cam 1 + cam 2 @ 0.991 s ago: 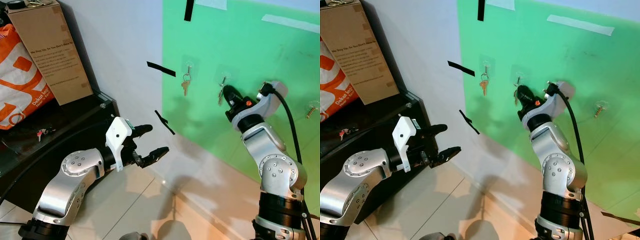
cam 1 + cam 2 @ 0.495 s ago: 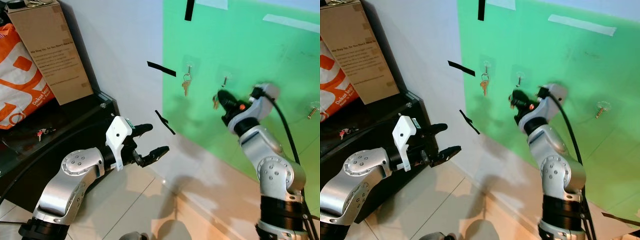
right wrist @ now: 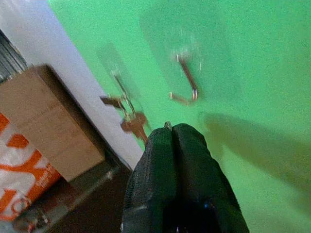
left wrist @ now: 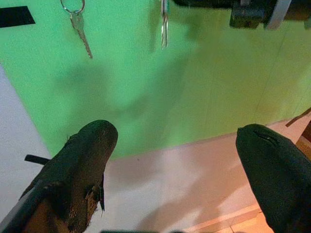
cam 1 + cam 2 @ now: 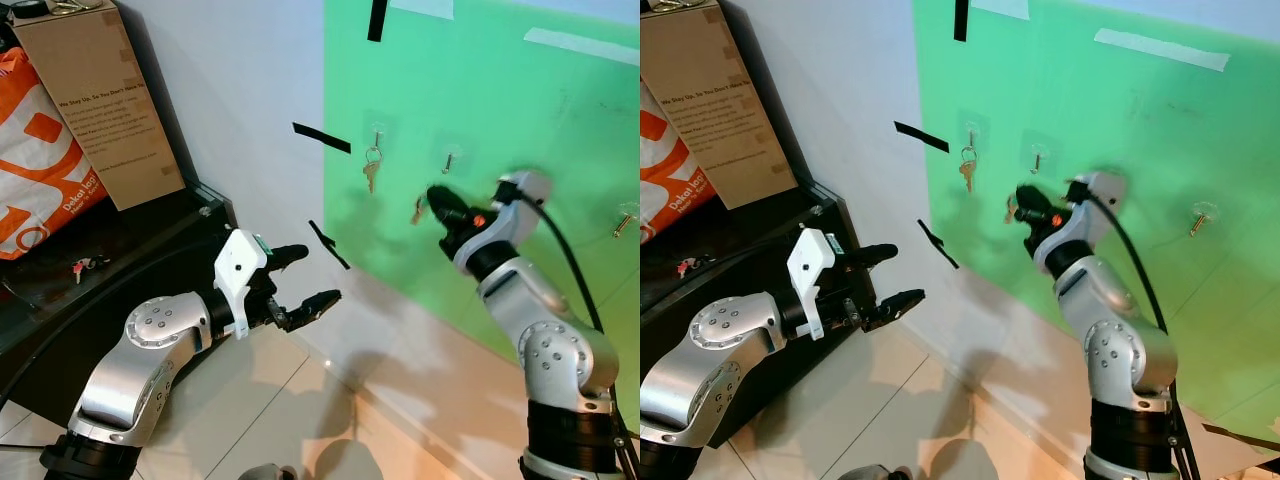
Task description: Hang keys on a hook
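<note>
Nearest the camera, the left hand (image 5: pixel 300 280) is held out low over the pale tiled floor (image 5: pixel 270 400), its two black fingers (image 4: pixel 82 160) spread wide apart and holding nothing. Farther off, the right hand (image 5: pixel 436 197) is raised in front of the bright green wall panel (image 5: pixel 480 100), its fingers pressed together on a small brass key (image 5: pixel 418 209) that dangles from their tips, just below and to the left of a small clear-backed metal hook (image 5: pixel 449 160) stuck on the panel. That hook carries nothing. One hook (image 5: pixel 377 136) to the left, a second brass key on a silver ring (image 5: pixel 371 170) hangs against the green. Strips of black tape (image 5: pixel 322 138) mark the white wall beside the panel. On the far left a tall brown cardboard box (image 5: pixel 95 100) and an orange printed bag (image 5: pixel 40 160) stand on a dark low cabinet (image 5: pixel 150 240).
</note>
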### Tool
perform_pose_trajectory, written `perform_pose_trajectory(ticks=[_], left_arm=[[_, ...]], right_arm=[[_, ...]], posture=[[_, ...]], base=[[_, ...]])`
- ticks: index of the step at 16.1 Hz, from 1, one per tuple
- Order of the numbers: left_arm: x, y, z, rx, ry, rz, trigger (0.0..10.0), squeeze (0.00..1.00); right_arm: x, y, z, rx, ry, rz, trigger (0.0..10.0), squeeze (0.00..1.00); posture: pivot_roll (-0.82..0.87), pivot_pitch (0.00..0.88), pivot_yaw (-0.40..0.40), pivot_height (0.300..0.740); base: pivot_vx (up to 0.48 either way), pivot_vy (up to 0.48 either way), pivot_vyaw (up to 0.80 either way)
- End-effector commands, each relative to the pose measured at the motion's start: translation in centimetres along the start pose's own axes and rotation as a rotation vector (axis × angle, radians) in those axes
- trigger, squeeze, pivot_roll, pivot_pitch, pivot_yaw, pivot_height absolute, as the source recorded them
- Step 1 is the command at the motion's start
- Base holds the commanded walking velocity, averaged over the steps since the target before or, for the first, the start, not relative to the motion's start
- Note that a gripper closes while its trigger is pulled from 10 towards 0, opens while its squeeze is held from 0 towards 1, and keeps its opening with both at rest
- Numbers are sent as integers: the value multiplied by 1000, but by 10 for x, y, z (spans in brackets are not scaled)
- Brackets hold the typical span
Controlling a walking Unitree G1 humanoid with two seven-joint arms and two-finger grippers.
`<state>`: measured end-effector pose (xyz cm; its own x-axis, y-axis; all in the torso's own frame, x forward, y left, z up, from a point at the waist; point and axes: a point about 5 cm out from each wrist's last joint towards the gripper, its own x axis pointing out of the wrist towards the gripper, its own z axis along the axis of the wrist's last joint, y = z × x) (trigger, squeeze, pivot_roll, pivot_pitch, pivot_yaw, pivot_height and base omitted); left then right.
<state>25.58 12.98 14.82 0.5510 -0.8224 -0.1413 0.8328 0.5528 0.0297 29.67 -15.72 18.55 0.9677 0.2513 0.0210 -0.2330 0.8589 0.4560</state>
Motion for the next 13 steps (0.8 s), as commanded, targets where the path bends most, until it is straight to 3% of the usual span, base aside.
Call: perform_pose_trajectory(ticks=[1, 11, 13], left_arm=[[1, 1, -2, 3, 13, -6, 10000, 0], [1, 0, -2, 7, 17, -15, 10000, 0], [1, -1, -3, 7, 17, -15, 10000, 0]], right_arm=[[1, 5, 10, 14, -50, 25, 10000, 0], [2, 9, 19, 40, -99, 41, 10000, 0], [1, 7, 16, 27, -69, 33, 10000, 0]], posture=[[-68, 0, 62, 740], [-68, 0, 63, 740], [-67, 0, 63, 740]], base=[[0, 0, 0], [0, 0, 0], [0, 0, 0]])
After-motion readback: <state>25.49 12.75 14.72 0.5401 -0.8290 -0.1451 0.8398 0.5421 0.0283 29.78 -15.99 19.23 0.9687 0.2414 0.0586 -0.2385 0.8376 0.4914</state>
